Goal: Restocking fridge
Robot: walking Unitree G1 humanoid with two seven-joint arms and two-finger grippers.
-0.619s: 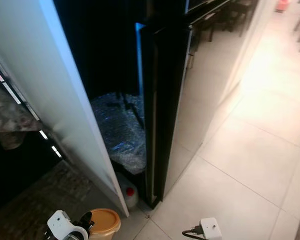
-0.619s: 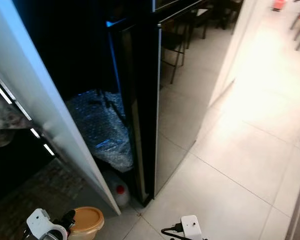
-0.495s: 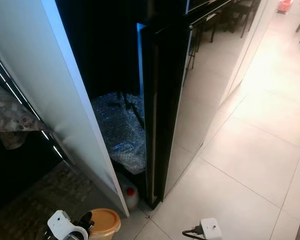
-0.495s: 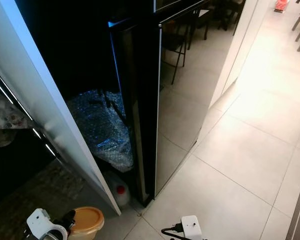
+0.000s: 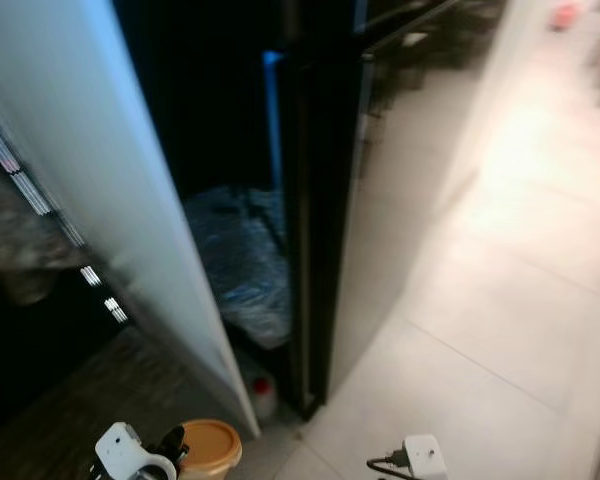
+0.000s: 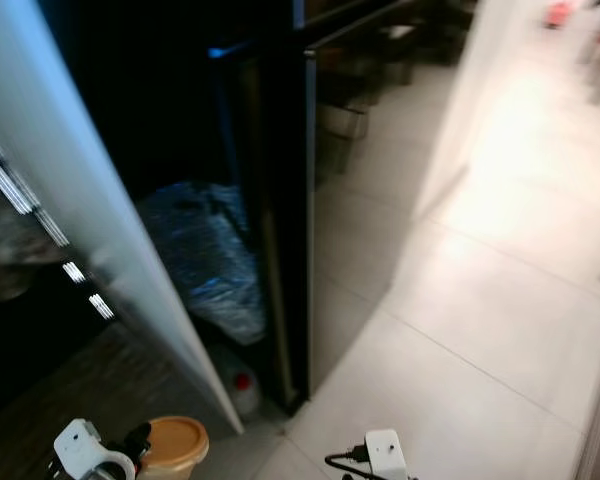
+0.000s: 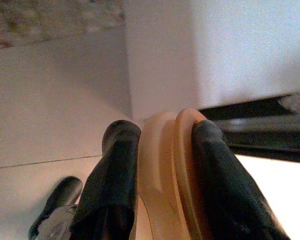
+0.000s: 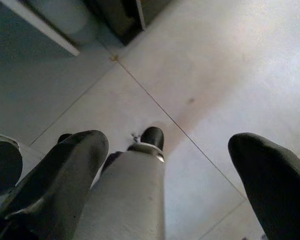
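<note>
The left gripper [image 7: 162, 150] pinches a tan lidded container [image 5: 210, 446] low at the robot's left side, near the white panel [image 5: 110, 190]. The right gripper [image 8: 170, 165] hangs over the tiled floor [image 8: 200, 75], fingers spread apart. The black fridge [image 5: 325, 200] stands ahead

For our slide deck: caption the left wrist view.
Left end effector shut on the rim of a tan lidded container, above pale floor.
</note>
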